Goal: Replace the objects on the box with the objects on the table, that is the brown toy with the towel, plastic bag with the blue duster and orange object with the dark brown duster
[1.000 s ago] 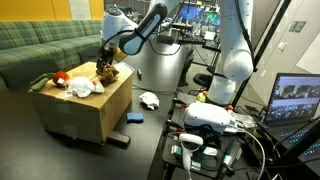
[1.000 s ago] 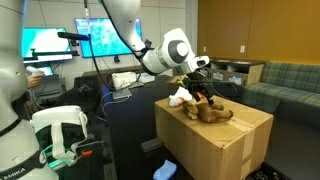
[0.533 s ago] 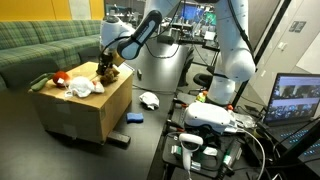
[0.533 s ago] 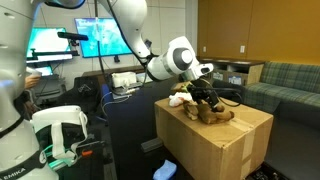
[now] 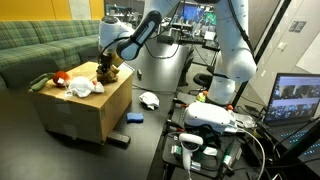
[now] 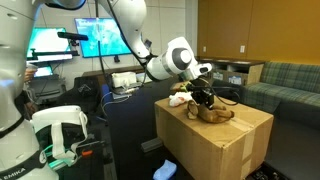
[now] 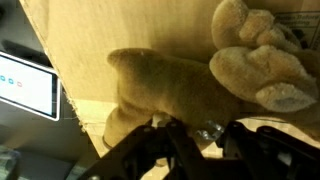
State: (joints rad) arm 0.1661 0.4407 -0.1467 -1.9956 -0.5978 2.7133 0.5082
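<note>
The arm [image 5: 150, 25] rises from its white base, bends at the elbow and slopes down through the forearm to the wrist [image 6: 180, 58], a rounded white housing. Below the wrist the black gripper [image 5: 105, 70] points downward. Seen from the other side, the gripper [image 6: 203, 96] tilts slightly forward. In the wrist view it enters from the bottom edge. Its two dark fingers [image 7: 150, 148] are blurred, with a gap between them, and whether they are clamping cannot be told.
</note>
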